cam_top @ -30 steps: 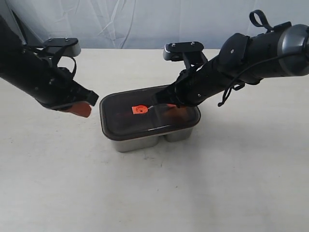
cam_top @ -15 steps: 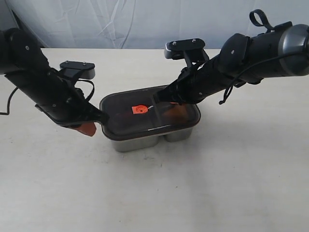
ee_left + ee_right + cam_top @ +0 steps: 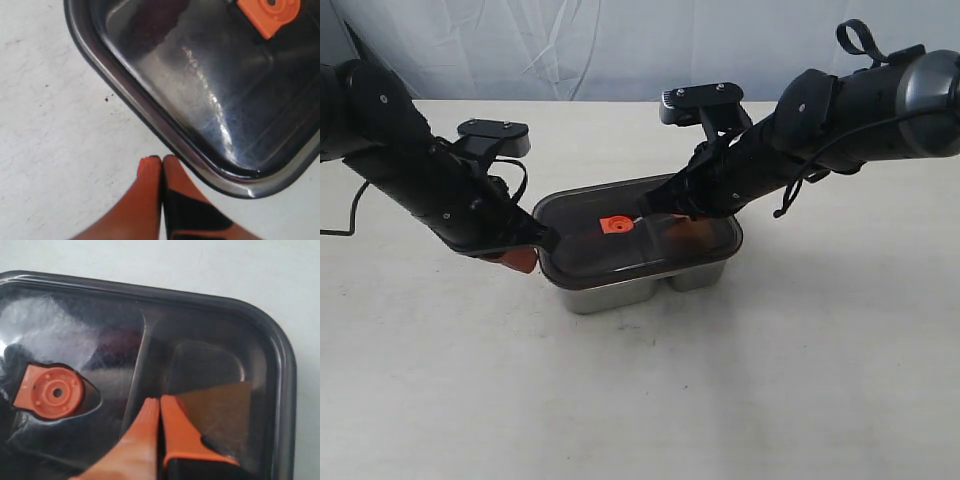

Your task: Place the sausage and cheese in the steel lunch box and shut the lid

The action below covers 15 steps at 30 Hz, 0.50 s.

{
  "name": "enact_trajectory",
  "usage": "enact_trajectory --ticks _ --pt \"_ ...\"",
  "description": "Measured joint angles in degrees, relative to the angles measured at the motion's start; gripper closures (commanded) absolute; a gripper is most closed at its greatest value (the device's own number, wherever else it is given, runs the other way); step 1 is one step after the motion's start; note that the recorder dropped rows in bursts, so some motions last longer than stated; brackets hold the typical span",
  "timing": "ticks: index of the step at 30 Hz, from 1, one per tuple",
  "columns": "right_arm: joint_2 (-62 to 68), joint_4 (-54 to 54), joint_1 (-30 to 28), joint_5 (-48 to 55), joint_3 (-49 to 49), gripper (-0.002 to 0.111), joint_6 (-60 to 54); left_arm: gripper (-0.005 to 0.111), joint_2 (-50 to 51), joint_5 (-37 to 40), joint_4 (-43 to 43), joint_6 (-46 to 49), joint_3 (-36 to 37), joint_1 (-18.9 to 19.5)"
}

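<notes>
Exterior view: lid (image 3: 610, 250) lies lengthwise left-right.

My left arm (image 3: 410, 170) and right arm (image 3: 820, 125): matte black links, a grey joint (image 3: 932, 90) on the right. Left tool (image 3: 162, 159) and right tool (image 3: 159, 401): tapered orange fingers (image 3: 145, 432), black patches. Black cables (image 3: 778, 208) loop alongside.

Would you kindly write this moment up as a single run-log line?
lid on steel lunch box | left gripper shut, beside lid rim | right gripper shut, above lid | cheese visible through lid
</notes>
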Motion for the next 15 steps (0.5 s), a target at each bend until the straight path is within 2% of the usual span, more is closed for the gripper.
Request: enact_trajectory --ticks 6,10,15 --pt "0.0 0.0 0.0 0.4 0.0 0.109 0.0 0.106 0.0 -0.4 -2.3 2.4 0.0 0.0" --pt "-2.1 -0.7 0.0 1.5 0.1 0.109 0.2 0.106 -0.4 0.1 3.5 -2.3 0.0 0.0" --pt "-6.0 -13.0 0.0 2.6 0.1 0.109 11.5 0.106 -6.6 -4.4 3.6 -2.7 -0.4 0.0"
